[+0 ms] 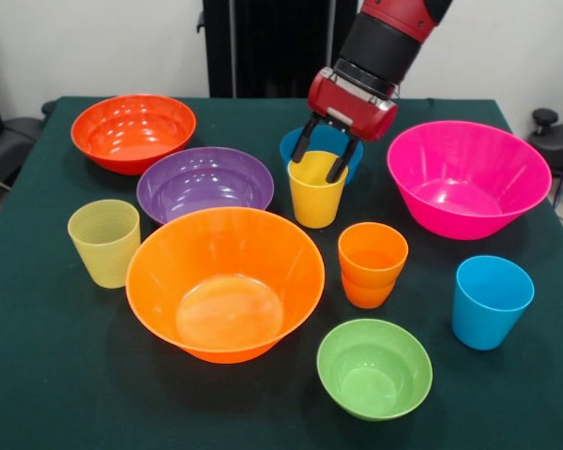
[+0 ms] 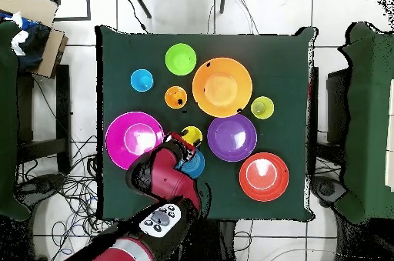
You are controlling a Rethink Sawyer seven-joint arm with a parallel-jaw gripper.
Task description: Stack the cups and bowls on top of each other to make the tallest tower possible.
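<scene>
Lime green bowl (image 1: 374, 367) upright, nearest | end effector (image 1: 321, 158) spread open, straddling yellow cup (image 1: 316, 191) rim

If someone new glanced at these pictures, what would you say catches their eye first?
Probably the red gripper, reaching down with open jaws astride the yellow cup's rim, mid-table. Next, the large orange bowl at the front and the hot pink bowl on the right of the front view, both standing alone on the green table.
</scene>
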